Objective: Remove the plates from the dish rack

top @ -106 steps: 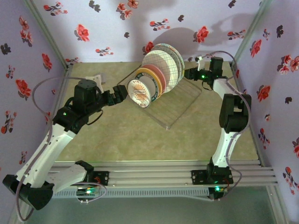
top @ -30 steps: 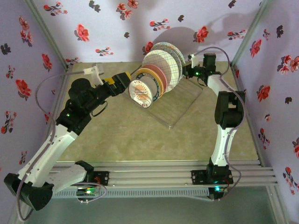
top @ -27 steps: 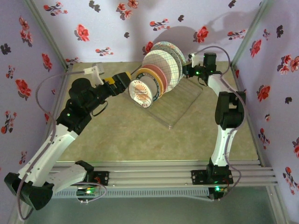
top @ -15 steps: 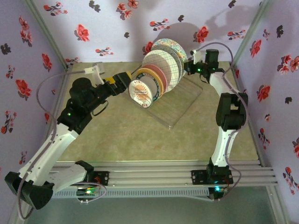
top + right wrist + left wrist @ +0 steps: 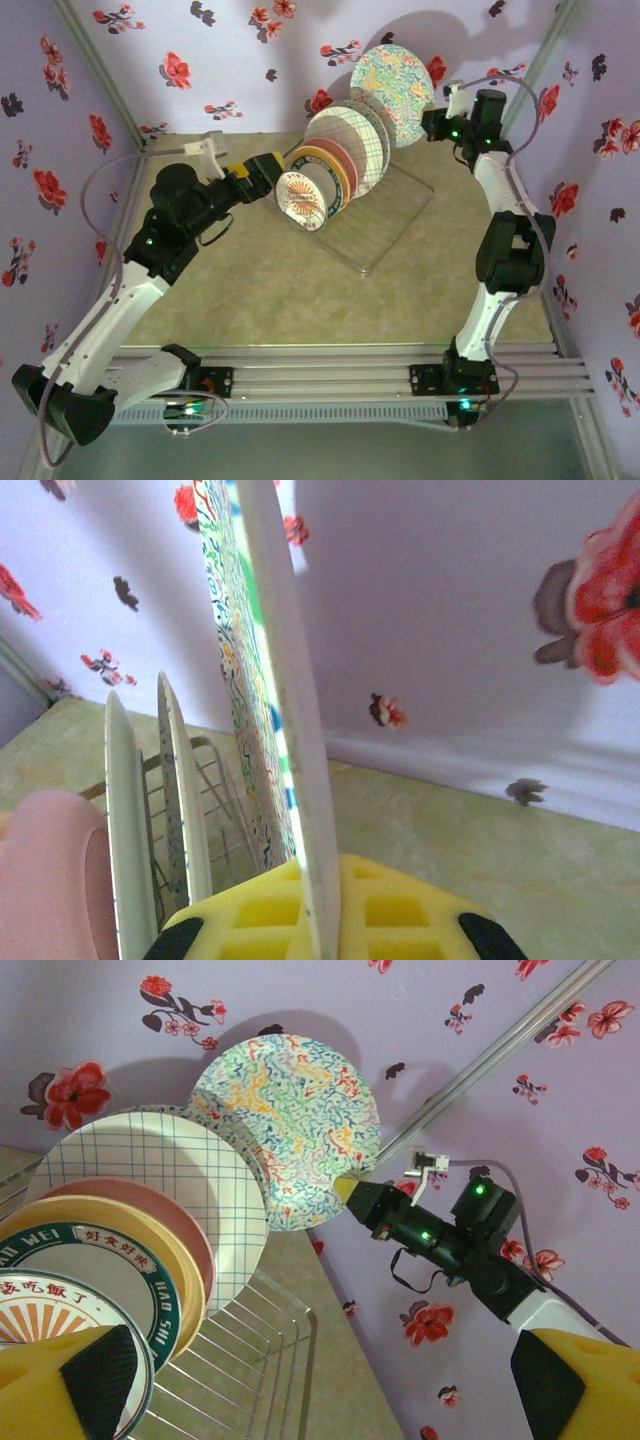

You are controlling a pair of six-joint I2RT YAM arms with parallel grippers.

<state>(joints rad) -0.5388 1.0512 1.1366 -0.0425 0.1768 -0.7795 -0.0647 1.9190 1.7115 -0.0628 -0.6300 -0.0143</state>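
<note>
Tabletop (image 5: 290,290): an olive-green mottled sheet is lying flat, reaching to the walls on three sides.
Back wall (image 5: 240,60): lilac paper printed with red blossoms and small dark flowers is standing behind the tabletop; a rounded grey shadow (image 5: 445,35) is falling across its upper right part.
Left wall (image 5: 50,150): is carrying the same flower print.
Right wall (image 5: 600,200): is carrying the same print too.
Corner posts (image 5: 95,65): grey metal bars are running up both back corners.
Rails (image 5: 330,365): silver slotted aluminium bars are lying side by side along the near edge of the tabletop.
</note>
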